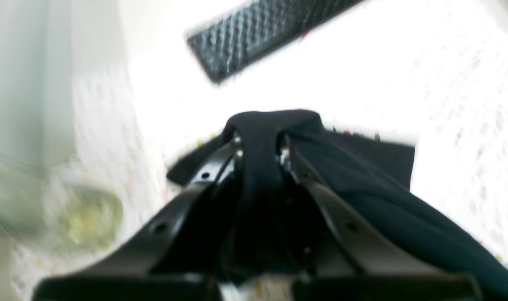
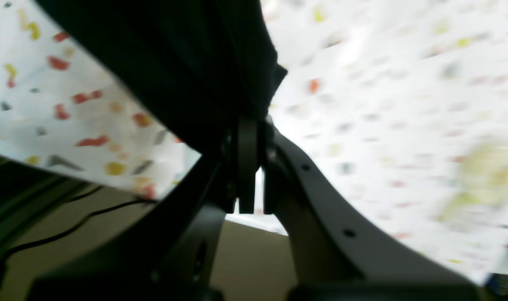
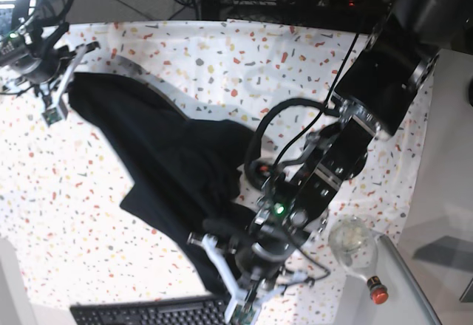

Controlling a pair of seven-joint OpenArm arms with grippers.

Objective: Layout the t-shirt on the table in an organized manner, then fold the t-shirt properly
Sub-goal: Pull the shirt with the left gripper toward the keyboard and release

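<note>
The worktop (image 3: 185, 52), clad in speckled white cloth, fills the base view. Across it the shirt (image 3: 170, 162) runs as a dark band from about 10 o'clock to 6 o'clock, bunched and creased through the middle, not yet laid flat.

At 10 o'clock the right gripper (image 3: 58, 81) holds one end of the shirt; in the right wrist view its jaws stand together, clamped on a fold of black fabric (image 2: 195, 75) near the worktop's edge. At 6 o'clock the left gripper (image 3: 235, 284) sits at the other end; the left wrist view shows the left gripper (image 1: 260, 146) pinched on a hump of cloth pushed up between its tips, the rest of the shirt (image 1: 362, 184) trailing away toward 4 o'clock.

Smaller things: a keyboard (image 3: 148, 314) at 7 o'clock along the near edge, a clear bottle (image 3: 353, 245) with a red cap at 5 o'clock, just beside the left arm.

The shirt looks light, limp and easily stretched; it will probably sag and drag wherever it is unsupported, and thin folds may slip from a shallow pinch. Hems, shoulder seams or the collar seem the firmest places to hold, since doubled fabric there gives the jaws more to bite. Pulling the two held ends apart should flatten the middle, though a gathered hump may leave a crease.
</note>
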